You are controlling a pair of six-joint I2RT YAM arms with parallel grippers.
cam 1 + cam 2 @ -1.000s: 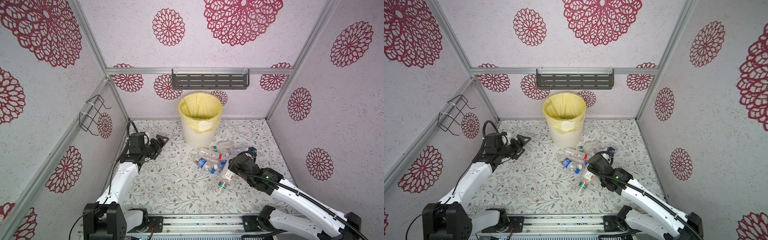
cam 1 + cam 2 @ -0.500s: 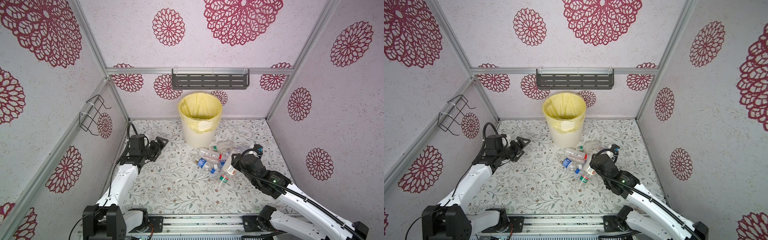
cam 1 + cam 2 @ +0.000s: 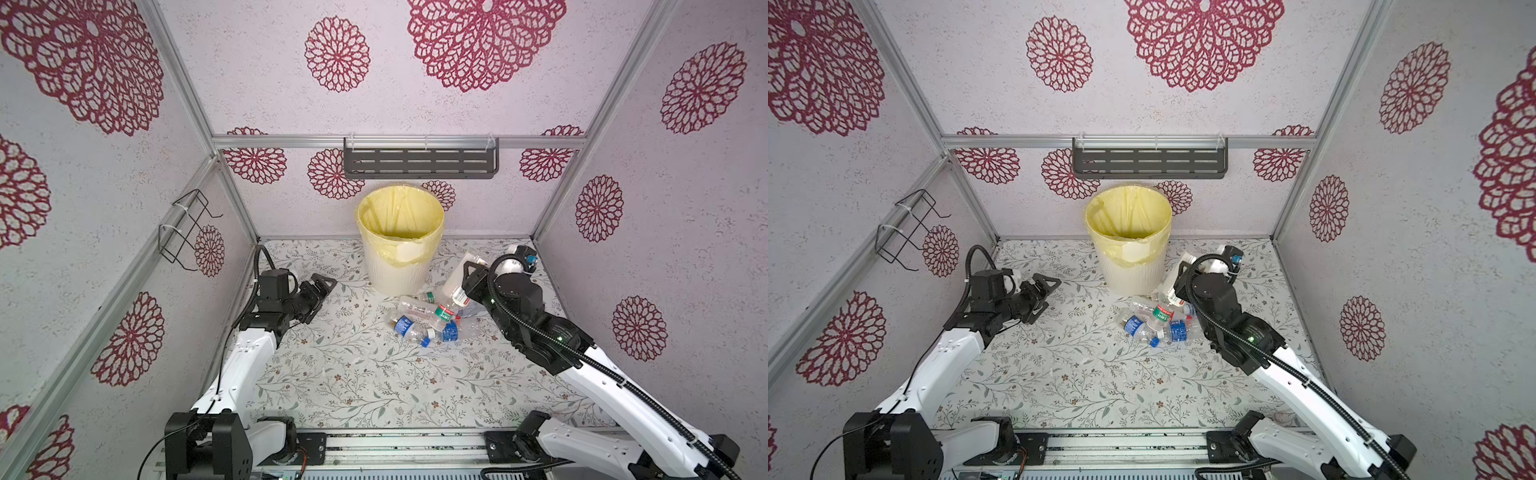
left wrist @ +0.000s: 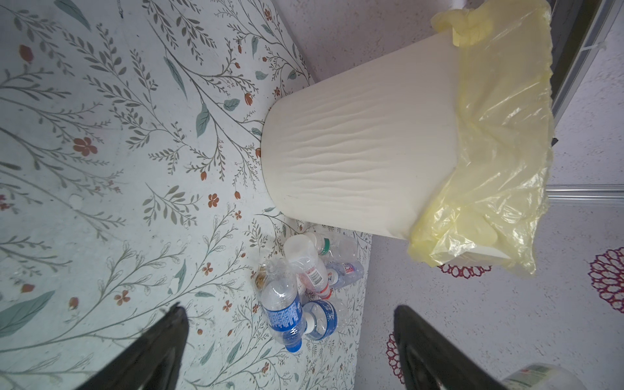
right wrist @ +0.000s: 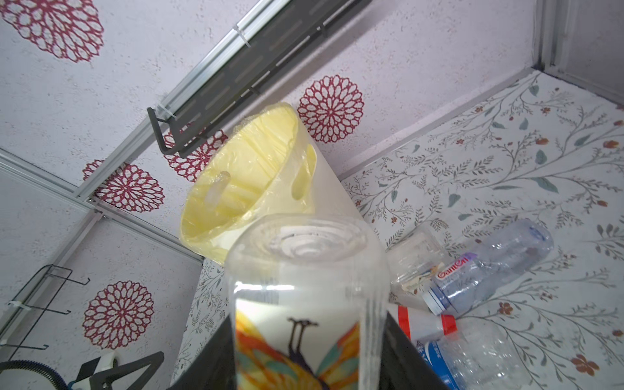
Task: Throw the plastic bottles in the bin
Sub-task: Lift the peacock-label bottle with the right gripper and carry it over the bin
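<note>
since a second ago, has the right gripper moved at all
Yes. In a top view the right gripper, shut on a clear bottle, has gone from over the bottle pile back toward the bin.

Cream ribbed bin (image 3: 399,274), pale yellow liner (image 3: 399,208), whitish surface (image 3: 353,374) printed with grey-green sprigs, clear bottle (image 5: 304,270) with an orange butterfly label, lilac walls (image 3: 270,83) with crimson rosettes.

Both top views look steeply down from high at the front over the whole desk (image 3: 332,382), with the bin (image 3: 399,274) at upper centre. The left wrist camera, rolled sideways and low, faces bin and bottle heap (image 4: 304,290). The right wrist camera peers close along a clear bottle (image 5: 304,297) toward the bin's mouth.
</note>
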